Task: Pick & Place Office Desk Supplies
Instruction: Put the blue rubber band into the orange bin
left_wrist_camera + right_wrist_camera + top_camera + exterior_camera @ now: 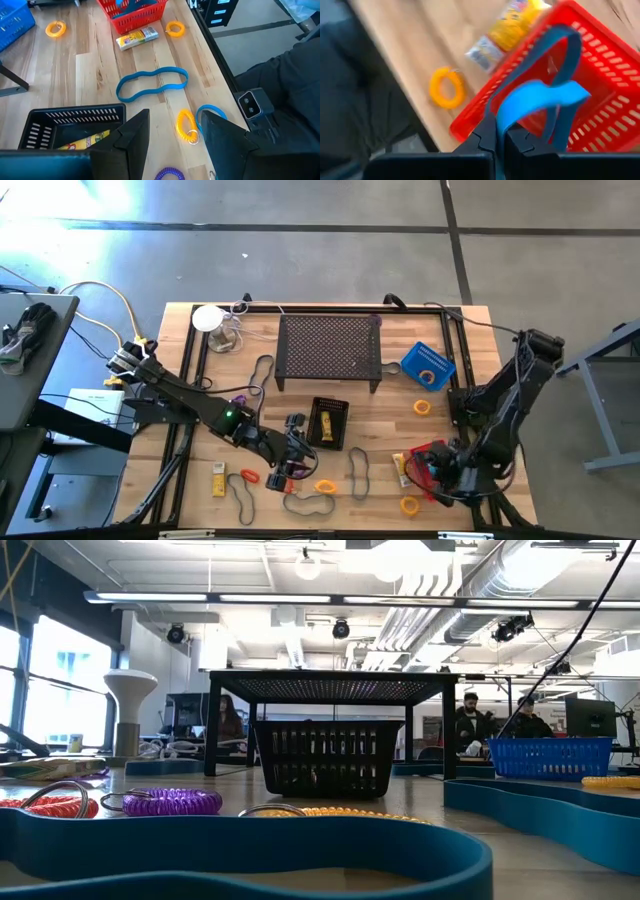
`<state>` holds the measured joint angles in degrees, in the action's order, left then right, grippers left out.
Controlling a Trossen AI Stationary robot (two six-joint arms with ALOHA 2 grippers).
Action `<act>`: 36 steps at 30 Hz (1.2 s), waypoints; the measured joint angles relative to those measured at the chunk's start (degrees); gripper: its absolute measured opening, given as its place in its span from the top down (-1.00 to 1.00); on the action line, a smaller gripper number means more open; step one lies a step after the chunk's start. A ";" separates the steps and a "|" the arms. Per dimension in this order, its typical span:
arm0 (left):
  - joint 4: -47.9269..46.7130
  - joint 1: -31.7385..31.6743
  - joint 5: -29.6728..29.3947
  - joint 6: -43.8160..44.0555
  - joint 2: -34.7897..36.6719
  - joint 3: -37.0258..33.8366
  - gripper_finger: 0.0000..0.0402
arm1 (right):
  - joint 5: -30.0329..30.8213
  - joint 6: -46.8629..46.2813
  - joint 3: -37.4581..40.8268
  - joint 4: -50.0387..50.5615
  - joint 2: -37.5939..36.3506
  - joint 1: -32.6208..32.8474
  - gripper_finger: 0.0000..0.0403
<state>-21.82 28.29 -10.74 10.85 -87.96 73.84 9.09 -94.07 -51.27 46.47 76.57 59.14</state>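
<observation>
Logging what I see on the pale wood-plank table (pixel 190 490). Right hand (pixel 497 132): fingers pressed together, pinching a flat blue rubber band (pixel 540 100) that loops up over the red mesh basket (pixel 600 107) at the table's front right. Beside that basket lie a glossy yellow packet (pixel 505 32) and a yellow coiled ring (pixel 446 88); only the right wrist view shows the pinch itself.

Left hand (pixel 172 137): fingers spread, holding nothing, hanging above the table's front middle next to the black mesh basket (pixel 75 122), which has a yellow packet inside. Between and beyond its fingers the left wrist view shows a yellow spiral ring (pixel 186 126), a purple coil (pixel 169 174), and a long wavy blue band (pixel 152 85) lying flat on the wood.

High view adds what the wrist views miss: the perforated black metal stand (pixel 330 350) at the back, the blue basket (pixel 428 364) to its right with a yellow ring inside, another yellow packet (pixel 218 479) and a red ring (pixel 249 476) at front left, and dark band loops near the front edge.

Low view alone shows people in the room behind the table, past the stand's legs.
</observation>
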 joint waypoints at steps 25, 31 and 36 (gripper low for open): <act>-2.77 0.01 0.02 1.95 0.00 0.00 0.14 | -13.60 1.78 0.00 8.64 4.90 -10.52 -0.03; -3.56 0.02 0.02 3.39 0.00 0.00 0.14 | -18.47 2.56 0.00 7.41 4.90 -10.50 -0.04; -3.55 0.02 0.01 4.07 0.00 0.00 0.14 | -15.92 6.62 0.00 5.78 4.90 -10.53 -0.02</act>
<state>-25.37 28.32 -10.73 14.92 -87.96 73.84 -6.82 -87.45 -51.27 52.25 81.47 48.62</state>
